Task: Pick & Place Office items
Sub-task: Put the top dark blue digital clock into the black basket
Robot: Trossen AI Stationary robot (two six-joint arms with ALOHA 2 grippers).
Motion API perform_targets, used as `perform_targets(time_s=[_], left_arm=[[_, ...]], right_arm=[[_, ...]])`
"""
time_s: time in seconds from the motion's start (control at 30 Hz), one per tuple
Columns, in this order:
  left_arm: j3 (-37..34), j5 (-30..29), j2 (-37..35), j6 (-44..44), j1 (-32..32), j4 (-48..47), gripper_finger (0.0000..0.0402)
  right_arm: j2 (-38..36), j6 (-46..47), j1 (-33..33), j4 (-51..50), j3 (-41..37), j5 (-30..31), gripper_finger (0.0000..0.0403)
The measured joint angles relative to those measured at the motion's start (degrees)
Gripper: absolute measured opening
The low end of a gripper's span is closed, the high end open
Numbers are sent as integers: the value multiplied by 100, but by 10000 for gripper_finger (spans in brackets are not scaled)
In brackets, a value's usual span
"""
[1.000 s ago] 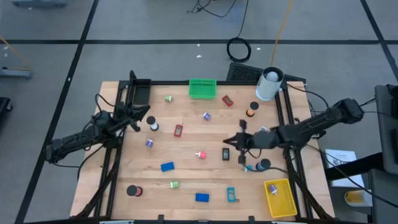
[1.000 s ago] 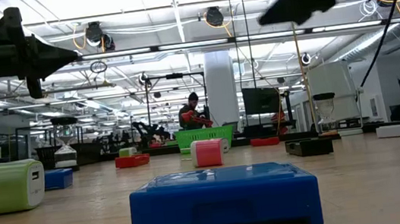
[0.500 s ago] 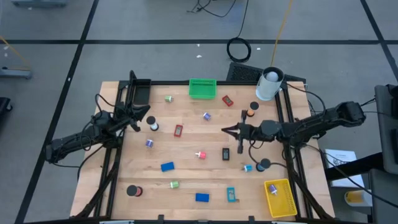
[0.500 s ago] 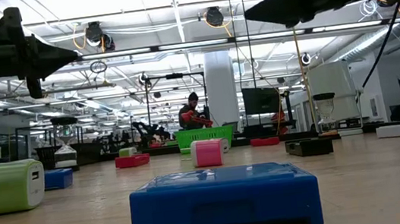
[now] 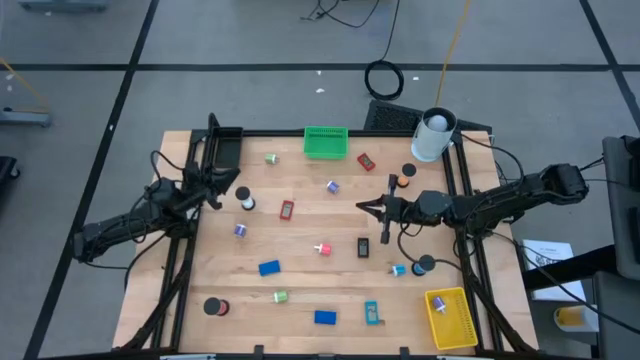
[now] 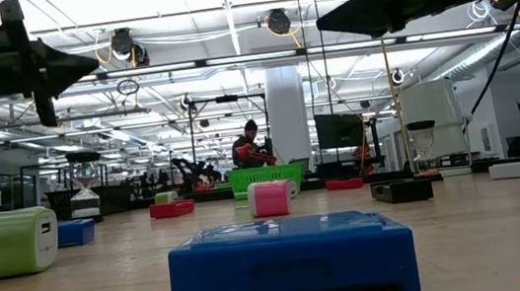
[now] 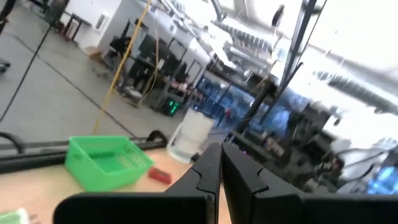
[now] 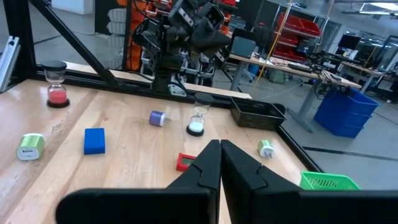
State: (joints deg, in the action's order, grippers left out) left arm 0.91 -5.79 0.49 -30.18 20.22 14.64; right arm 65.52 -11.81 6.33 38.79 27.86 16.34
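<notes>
Small office items lie scattered on the wooden table [image 5: 300,285]: a blue block [image 5: 268,268], a red block [image 5: 287,209], a pink charger [image 5: 322,248], a black block [image 5: 363,247], an hourglass and others. My left gripper [image 5: 237,179] hangs shut above the table's left side, near a black-topped hourglass [image 5: 245,200]. My right gripper [image 5: 362,207] is shut and level, above the right half of the table, over bare wood beyond the black block. In the low view both grippers, left [image 6: 96,62] and right [image 6: 320,25], are high above the table. Neither holds anything.
A green bin [image 5: 325,141] stands at the far edge, a black bin [image 5: 226,147] at the far left, and a yellow bin [image 5: 451,318] at the near right. A big white cylinder [image 5: 433,135] stands at the far right corner. A metal frame [image 5: 463,190] runs along the table's sides.
My right gripper has swung toward the table's far edge and a little to the left. It has tipped up from slanting downward to level and stays shut. My left gripper has tipped up slightly.
</notes>
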Motion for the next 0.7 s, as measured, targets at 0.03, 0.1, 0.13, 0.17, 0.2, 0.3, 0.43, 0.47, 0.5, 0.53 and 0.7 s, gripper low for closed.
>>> perform_targets(time_s=[0.03,0.1,0.13,0.17,0.2,0.3,0.43,0.47,0.5,0.53,0.7], left_arm=[[0,-46,-2,40,1,186,17],[4,-38,-4,129,1,463,17],[4,8,-3,96,1,550,17],[4,86,-2,-13,1,643,17],[4,165,-4,-178,1,714,17],[3,267,-2,-535,-2,676,17],[3,265,-2,-872,1,513,17],[0,358,1,-791,1,465,17],[0,512,2,-595,1,459,17],[0,688,-2,-323,1,460,17],[0,983,0,27,-4,436,17]], right_arm=[[0,-44,0,0,0,1,4],[0,-119,0,-2,0,1,4],[0,-129,0,-2,0,0,4],[0,-133,0,-2,0,0,4],[0,-133,0,-4,0,0,4],[0,-225,0,-42,0,0,4],[0,-417,0,-42,0,0,4],[0,-432,0,-40,0,2,4],[0,-435,0,-38,0,1,4],[0,-435,0,-36,0,0,4],[0,-556,0,11,0,0,4]])
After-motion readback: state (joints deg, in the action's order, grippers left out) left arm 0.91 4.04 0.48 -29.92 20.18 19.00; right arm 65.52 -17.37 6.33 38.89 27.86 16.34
